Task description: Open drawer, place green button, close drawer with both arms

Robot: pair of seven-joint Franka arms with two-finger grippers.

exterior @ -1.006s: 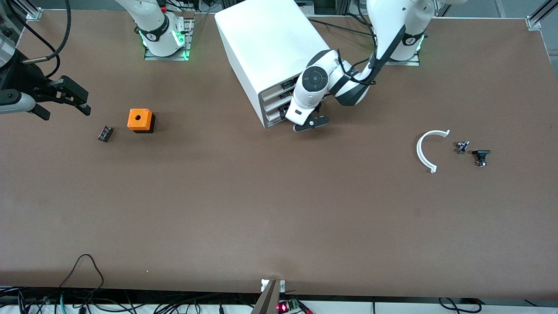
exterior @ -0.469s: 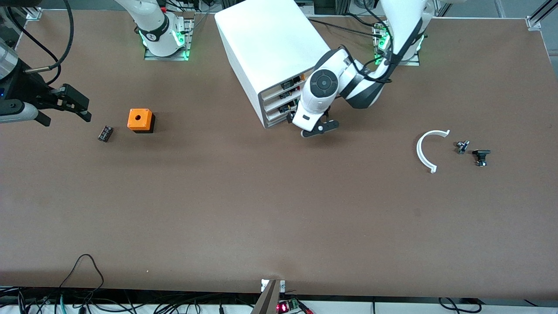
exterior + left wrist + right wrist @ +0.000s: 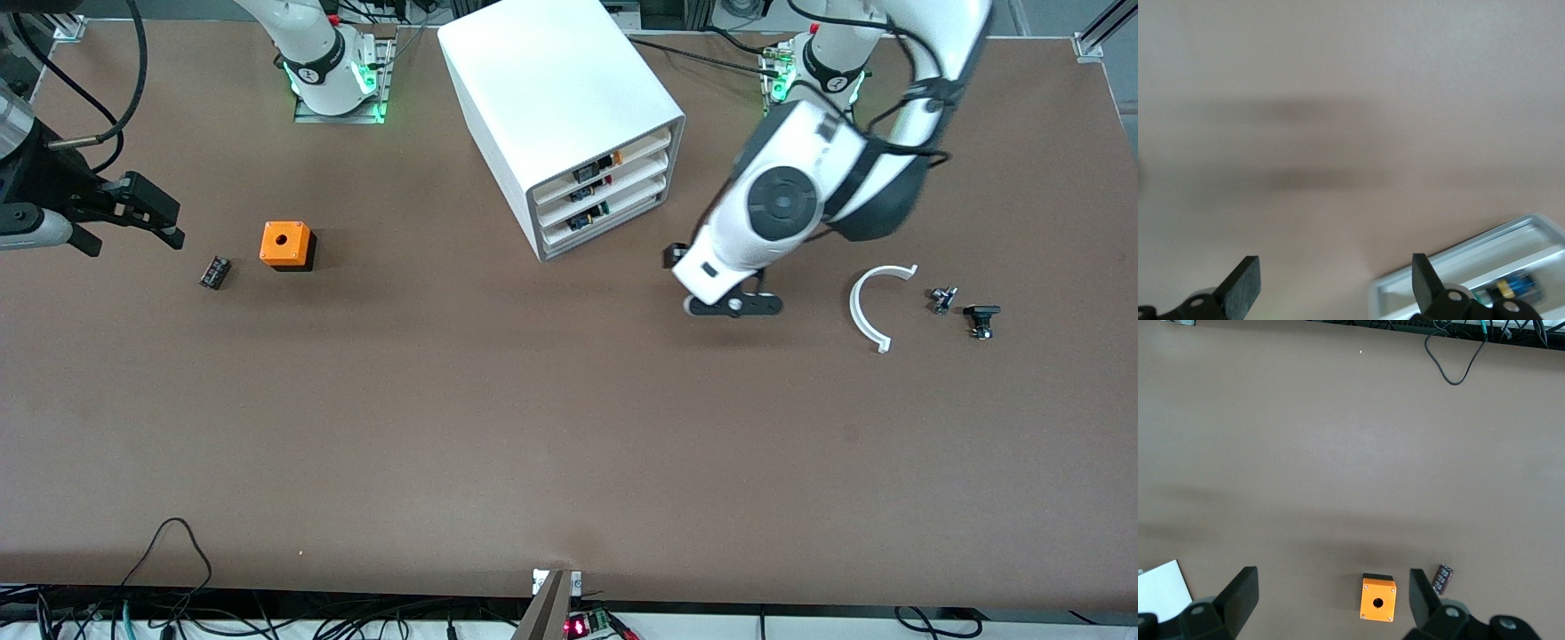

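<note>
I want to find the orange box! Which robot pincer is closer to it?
The right pincer: it hangs open beside the orange box, toward the right arm's end of the table. The open left pincer is past the cabinet.

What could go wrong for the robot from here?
1. The three drawers of the cabinet all look pushed in, so the button may have nowhere to go.
2. The button is tiny and lies beside another small part; the open left gripper, over bare table, could take the wrong one.
The open right gripper waits near the orange box.
</note>
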